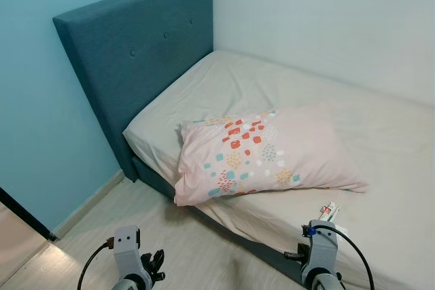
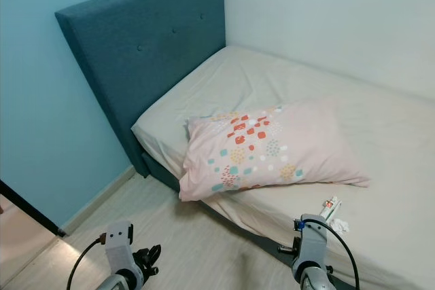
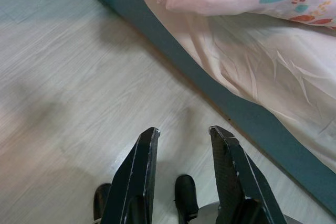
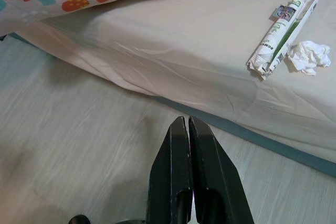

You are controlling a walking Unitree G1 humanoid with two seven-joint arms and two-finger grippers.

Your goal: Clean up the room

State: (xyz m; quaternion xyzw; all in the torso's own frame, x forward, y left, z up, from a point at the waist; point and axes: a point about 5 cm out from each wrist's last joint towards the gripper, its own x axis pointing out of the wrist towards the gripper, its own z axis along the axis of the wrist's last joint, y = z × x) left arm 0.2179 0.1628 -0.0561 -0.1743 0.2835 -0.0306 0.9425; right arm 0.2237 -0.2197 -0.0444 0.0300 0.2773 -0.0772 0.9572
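Bed (image 1: 380, 134) with a beige sheet fills my forward view from twelve to three o'clock, teal headboard (image 1: 136, 52) at eleven; a pink pillow (image 1: 265, 154) with coloured spots lies near the mattress edge; at about five o'clock, just beside my right arm, I see a rolled tube (image 4: 278, 38) touching a crumpled tissue (image 4: 310, 56) on the sheet. My left gripper (image 3: 181, 135) hangs over the wooden floor (image 3: 68, 103), fingers apart and empty; my right gripper (image 4: 188, 121) hovers by the bed edge, fingers pressed together, holding nothing.
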